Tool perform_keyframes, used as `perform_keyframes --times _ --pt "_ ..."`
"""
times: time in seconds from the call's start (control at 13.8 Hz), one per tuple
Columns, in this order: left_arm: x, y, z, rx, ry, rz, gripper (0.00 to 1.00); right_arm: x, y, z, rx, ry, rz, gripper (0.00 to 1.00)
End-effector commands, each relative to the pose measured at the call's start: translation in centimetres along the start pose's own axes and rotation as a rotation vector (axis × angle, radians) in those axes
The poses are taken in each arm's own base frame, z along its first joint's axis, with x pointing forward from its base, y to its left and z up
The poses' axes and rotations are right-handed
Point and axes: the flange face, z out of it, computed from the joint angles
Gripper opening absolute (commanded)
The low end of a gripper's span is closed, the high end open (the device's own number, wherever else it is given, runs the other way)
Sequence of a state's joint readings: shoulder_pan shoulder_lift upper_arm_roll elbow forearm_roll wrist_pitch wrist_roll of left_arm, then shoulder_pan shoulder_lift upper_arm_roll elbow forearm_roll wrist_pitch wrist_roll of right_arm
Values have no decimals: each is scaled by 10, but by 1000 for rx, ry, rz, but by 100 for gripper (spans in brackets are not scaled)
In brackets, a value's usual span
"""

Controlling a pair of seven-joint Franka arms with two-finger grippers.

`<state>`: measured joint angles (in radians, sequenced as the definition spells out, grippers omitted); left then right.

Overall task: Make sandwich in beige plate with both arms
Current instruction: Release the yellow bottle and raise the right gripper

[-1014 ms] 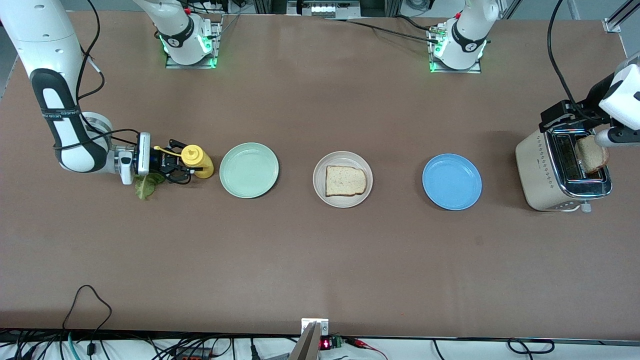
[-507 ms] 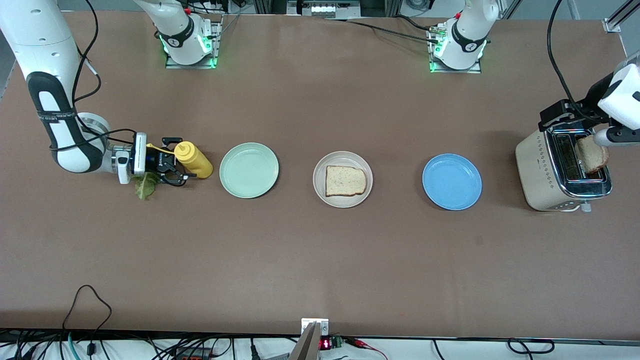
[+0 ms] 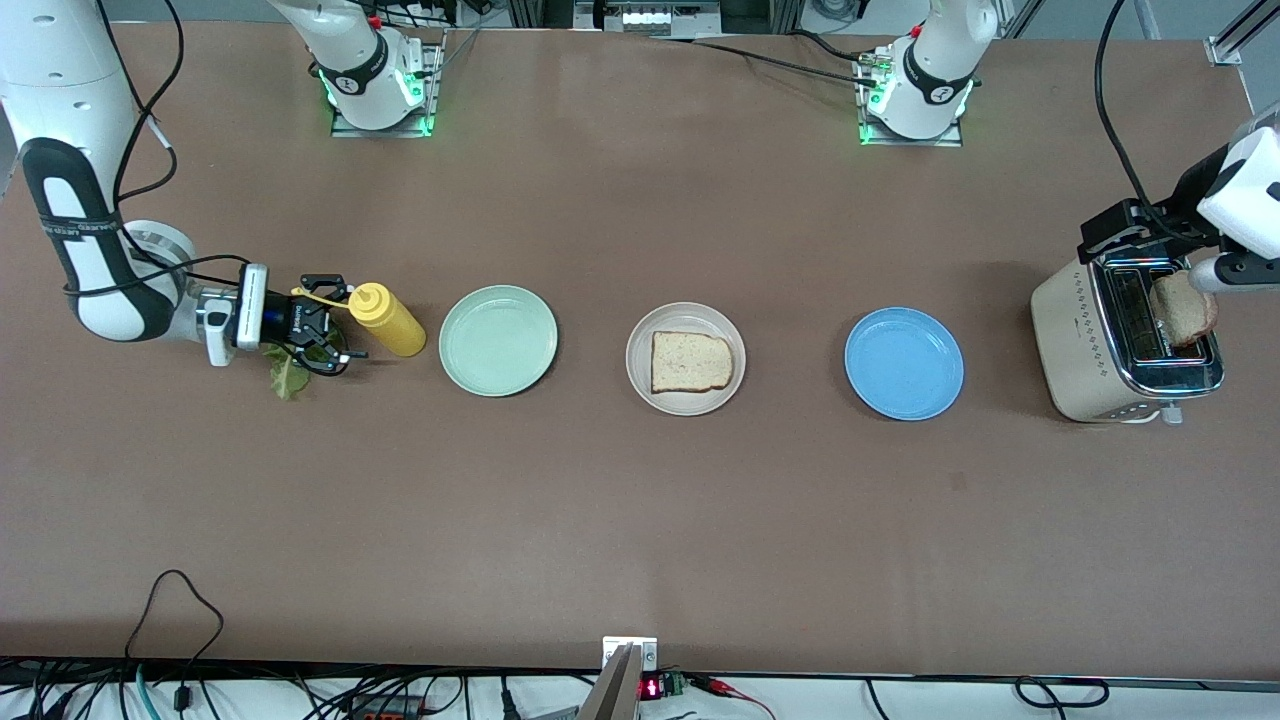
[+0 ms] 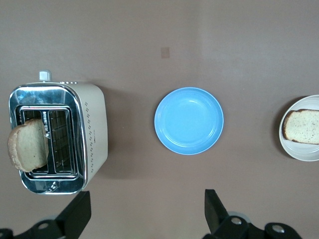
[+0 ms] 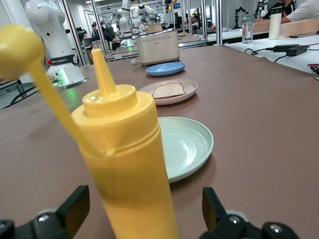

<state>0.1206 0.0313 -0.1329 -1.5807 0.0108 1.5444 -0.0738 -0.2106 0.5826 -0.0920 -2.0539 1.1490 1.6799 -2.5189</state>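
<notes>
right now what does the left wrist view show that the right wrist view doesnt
Only the left wrist view: the toaster's top slots with a bread slice sticking out, and the open left gripper over bare table.
Only the right wrist view: the yellow squeeze bottle between the open right gripper's fingers, untouched, and the green plate.
Both: toaster, blue plate, beige plate with its bread slice.
</notes>
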Motion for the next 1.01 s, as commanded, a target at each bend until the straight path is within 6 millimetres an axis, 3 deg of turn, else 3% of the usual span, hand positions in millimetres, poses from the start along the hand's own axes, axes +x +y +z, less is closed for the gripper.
perform_keyframes --times 0.0,0.22,0.43,0.94 --pt "1 0 -11 -27 37 7 100 0 4 -23 11 1 -20 100" --pt "3 -7 -9 -28 47 -6 100 13 14 -56 26 -4 41 100" --pt "3 -7 -9 -25 48 0 100 38 28 -99 50 -40 152 100" --pt "2 -5 -8 -15 39 6 100 137 72 -146 -1 -248 428 100"
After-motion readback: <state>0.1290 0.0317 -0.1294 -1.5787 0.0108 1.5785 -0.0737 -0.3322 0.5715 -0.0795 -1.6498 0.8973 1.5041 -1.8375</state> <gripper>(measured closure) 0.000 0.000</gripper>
